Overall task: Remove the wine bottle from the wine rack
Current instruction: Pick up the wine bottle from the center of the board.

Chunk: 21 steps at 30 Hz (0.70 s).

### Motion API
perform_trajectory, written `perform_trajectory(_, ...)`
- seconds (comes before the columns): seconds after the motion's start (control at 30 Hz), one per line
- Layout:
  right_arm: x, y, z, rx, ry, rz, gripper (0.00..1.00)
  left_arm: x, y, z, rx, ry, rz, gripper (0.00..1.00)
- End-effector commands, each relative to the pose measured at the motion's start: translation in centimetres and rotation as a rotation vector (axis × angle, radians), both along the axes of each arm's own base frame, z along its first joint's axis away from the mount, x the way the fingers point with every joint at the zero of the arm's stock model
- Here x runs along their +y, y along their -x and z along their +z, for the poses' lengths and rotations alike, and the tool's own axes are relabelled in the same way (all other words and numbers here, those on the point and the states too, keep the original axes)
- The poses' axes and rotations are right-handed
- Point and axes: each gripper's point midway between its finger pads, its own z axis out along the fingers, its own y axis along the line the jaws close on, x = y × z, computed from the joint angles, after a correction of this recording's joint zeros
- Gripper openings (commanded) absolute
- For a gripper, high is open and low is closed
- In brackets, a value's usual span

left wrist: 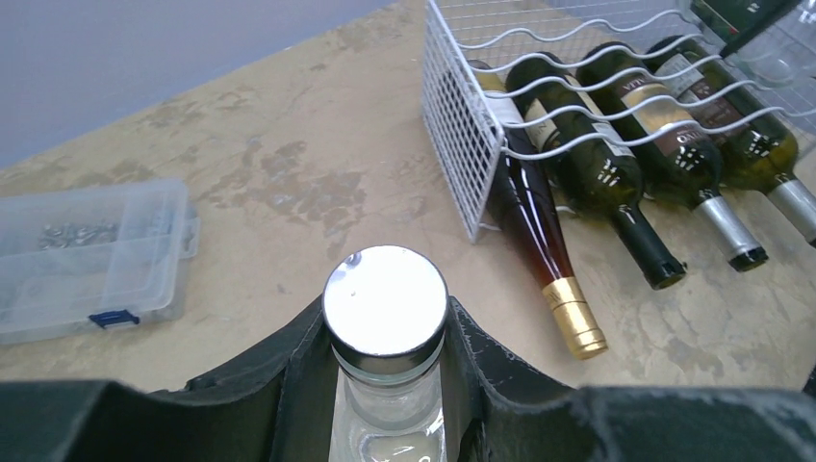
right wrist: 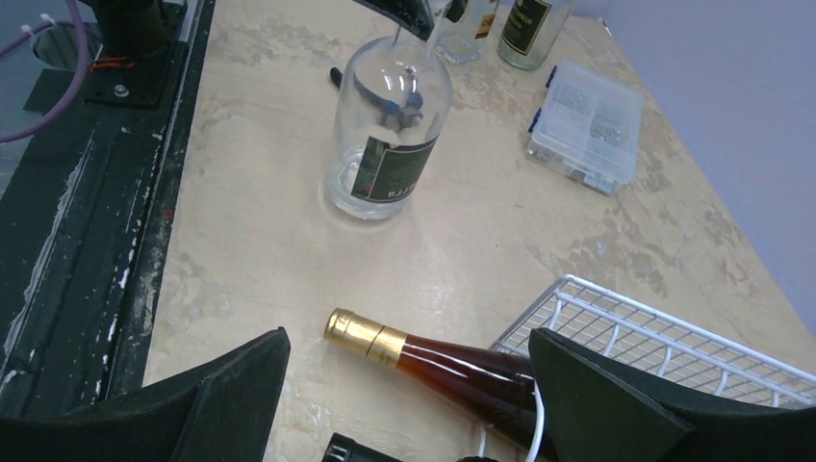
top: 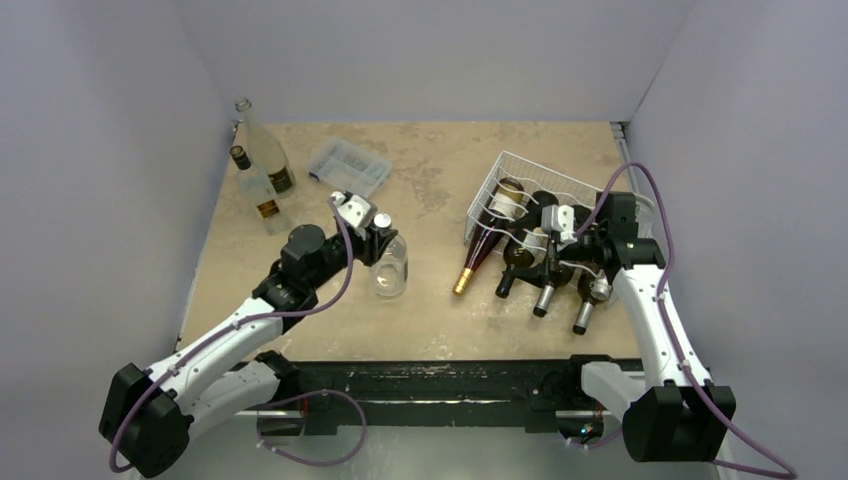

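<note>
Spread wide, the right gripper hangs with its fingers apart well above the level of the neck of the amber wine bottle, which lies in the end cradle of the wine rack. The bottle's body sits under the wavy wire beside the mesh side wall, and its gold-capped neck pokes out over the table. Three green bottles lie alongside it in the same row. The amber one looks like the bottle to take. A good grasp would settle on the neck just behind the gold foil, then draw straight along the bottle's length, kept low so the shoulder does not snag the wire or nudge its neighbour. Farther out, the left gripper is clamped on the neck of an upright clear bottle, standing near that line of pull. A plastic compartment box sits well apart.
</note>
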Motion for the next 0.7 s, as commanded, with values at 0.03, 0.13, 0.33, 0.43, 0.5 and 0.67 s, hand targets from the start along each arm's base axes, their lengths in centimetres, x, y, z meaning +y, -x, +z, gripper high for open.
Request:
perform_trajectory(0.03, -0.1, 0.4, 0.4, -0.027, -0.002, 0.008, 0.99, 2.2, -1.1, 12.9, -0.303, 0.199, 0.09, 0.0)
perform_trajectory(0.13, 0.0, 0.5, 0.5, -0.027, -0.007, 0.015, 0.99, 3.3, -1.9, 13.7, -0.321, 0.184, 0.126, 0.0)
perform_trajectory(0.33, 0.0, 0.6, 0.5, -0.029, -0.005, 0.016, 0.99, 5.8, -2.9, 15.4, -0.354, 0.18, 0.187, 0.0)
perform_trajectory(0.43, 0.0, 0.5, 0.4, -0.028, -0.004, 0.016, 0.99, 7.3, -3.4, 16.0, -0.367, 0.169, 0.225, 0.0)
perform_trajectory(0.5, -0.1, 0.5, 0.4, -0.028, -0.002, 0.015, 0.99, 8.2, -3.5, 16.2, -0.377, 0.159, 0.251, 0.0)
perform_trajectory(0.67, 0.0, 0.6, 0.4, -0.029, -0.002, 0.018, 0.99, 11.1, -3.7, 16.4, -0.396, 0.144, 0.336, 0.0)
